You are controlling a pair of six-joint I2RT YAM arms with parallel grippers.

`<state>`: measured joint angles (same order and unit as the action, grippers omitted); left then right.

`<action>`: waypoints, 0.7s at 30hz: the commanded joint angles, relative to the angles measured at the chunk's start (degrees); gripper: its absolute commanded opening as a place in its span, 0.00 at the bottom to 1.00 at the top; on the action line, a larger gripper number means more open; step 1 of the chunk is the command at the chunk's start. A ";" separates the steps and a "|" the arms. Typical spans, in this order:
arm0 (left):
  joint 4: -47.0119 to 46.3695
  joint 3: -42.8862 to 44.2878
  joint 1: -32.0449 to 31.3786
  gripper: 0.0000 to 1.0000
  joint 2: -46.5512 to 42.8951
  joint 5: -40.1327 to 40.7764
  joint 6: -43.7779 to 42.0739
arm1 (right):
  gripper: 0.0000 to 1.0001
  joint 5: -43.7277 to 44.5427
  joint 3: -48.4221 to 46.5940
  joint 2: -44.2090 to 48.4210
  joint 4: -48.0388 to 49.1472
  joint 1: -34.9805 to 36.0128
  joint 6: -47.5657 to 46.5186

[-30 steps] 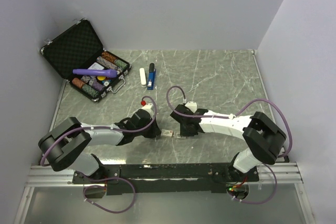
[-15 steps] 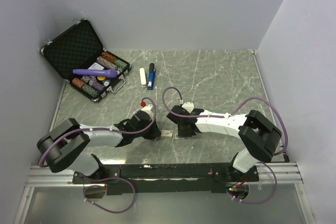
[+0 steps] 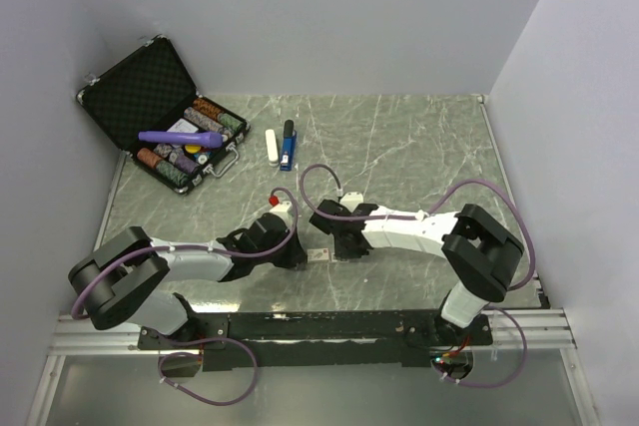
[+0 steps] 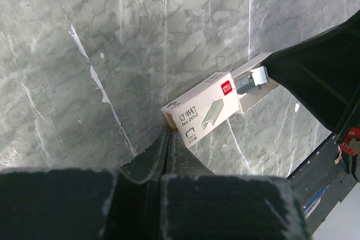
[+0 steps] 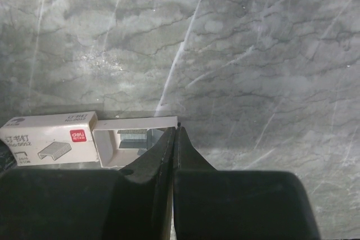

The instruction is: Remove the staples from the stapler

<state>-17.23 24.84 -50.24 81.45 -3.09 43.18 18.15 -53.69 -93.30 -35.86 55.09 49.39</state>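
The blue stapler (image 3: 288, 146) with its black top lies at the far middle of the table, away from both grippers. A small white staple box (image 3: 319, 254) lies between the grippers. My left gripper (image 3: 303, 257) is shut, its tips (image 4: 167, 131) touching the box sleeve's (image 4: 202, 109) end. My right gripper (image 3: 336, 252) is shut, its tips (image 5: 176, 130) against the end of the slid-out tray (image 5: 135, 122). Grey staples (image 5: 132, 137) lie in the tray, also seen in the left wrist view (image 4: 247, 82).
A white oblong bar (image 3: 271, 147) lies just left of the stapler. An open black case (image 3: 150, 87) with poker chips and a purple tube (image 3: 180, 137) sits at the far left. Walls close in the table at the back and both sides.
Both arms have shifted slightly, and the staple box has stayed in about the same place between them. The stapler has not moved.
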 commanded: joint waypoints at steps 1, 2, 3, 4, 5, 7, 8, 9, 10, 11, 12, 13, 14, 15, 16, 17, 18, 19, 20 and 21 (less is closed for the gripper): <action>0.80 -0.50 -0.65 0.01 -1.29 0.63 0.42 | 0.00 3.38 -2.99 -1.01 -3.34 0.63 0.71; 0.80 -0.49 -0.65 0.01 -1.29 0.54 0.42 | 0.00 3.64 -3.26 -1.10 -3.69 0.63 0.71; 0.62 -0.58 -0.74 0.01 -1.29 0.63 0.42 | 0.00 3.99 -3.44 -1.27 -3.87 0.63 0.80; 0.54 -0.58 -0.74 0.01 -1.29 0.54 0.42 | 0.00 4.08 -3.52 -1.36 -3.78 0.63 0.63; 0.45 -0.58 -0.74 0.01 -1.12 0.54 0.42 | 0.00 4.26 -3.70 -1.36 -3.78 0.55 0.54; 0.36 -0.50 -0.83 0.01 -0.86 0.46 0.33 | 0.00 4.26 -4.14 -1.54 -3.69 0.63 0.36; 0.27 -0.49 -0.83 0.01 -0.77 0.37 0.33 | 0.00 4.35 -4.40 -1.62 -3.69 0.63 0.19; 0.27 -0.49 -1.00 0.01 -0.68 0.46 0.33 | 0.00 4.61 -4.67 -1.89 -3.61 0.63 0.10; 0.10 -0.41 -0.92 0.01 -0.68 0.37 0.33 | 0.00 4.79 -5.02 -2.15 -3.87 0.63 -0.08; 0.18 -0.58 -0.91 0.01 -0.77 0.54 0.33 | 0.00 4.96 -5.28 -2.33 -4.04 0.63 -0.17; 0.27 -0.58 -1.00 0.01 -0.85 0.63 0.24 | 0.00 5.05 -5.72 -2.42 -4.13 0.63 -0.34; 0.36 -0.67 -1.00 0.01 -0.94 0.72 0.24 | 0.00 5.14 -5.90 -2.50 -4.13 0.55 -0.43; 0.36 -0.84 -1.00 0.01 -0.94 0.89 0.33 | 0.00 4.96 -6.07 -2.50 -3.96 0.63 -0.52; 0.36 -0.85 -1.00 0.01 -1.03 0.90 0.24 | 0.00 4.79 -6.16 -2.50 -3.87 0.55 -0.61; 0.27 -1.02 -1.00 0.01 -1.03 0.90 0.33 | 0.00 4.70 -6.16 -2.59 -3.87 0.63 -0.69; 0.18 -1.11 -1.00 0.01 -1.12 0.90 0.41 | 0.00 4.61 -6.34 -2.59 -3.87 0.63 -0.78; 0.10 -1.11 -1.09 0.01 -1.12 0.98 0.33 | 0.00 4.61 -6.42 -2.77 -3.87 0.63 -0.70; 0.10 -1.11 -1.09 0.01 -1.12 0.90 0.33 | 0.00 4.52 -6.34 -2.77 -3.87 0.63 -0.78; 0.18 -1.02 -1.09 0.01 -1.03 1.07 0.33 | 0.00 4.35 -6.34 -2.86 -3.87 0.72 -0.78; 0.18 -0.94 -1.09 0.01 -1.03 1.07 0.33 | 0.00 4.26 -6.16 -2.77 -3.78 0.63 -0.78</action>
<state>-17.34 24.58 -50.83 81.25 -2.92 43.18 21.47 -57.87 -95.96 -38.81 55.37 48.73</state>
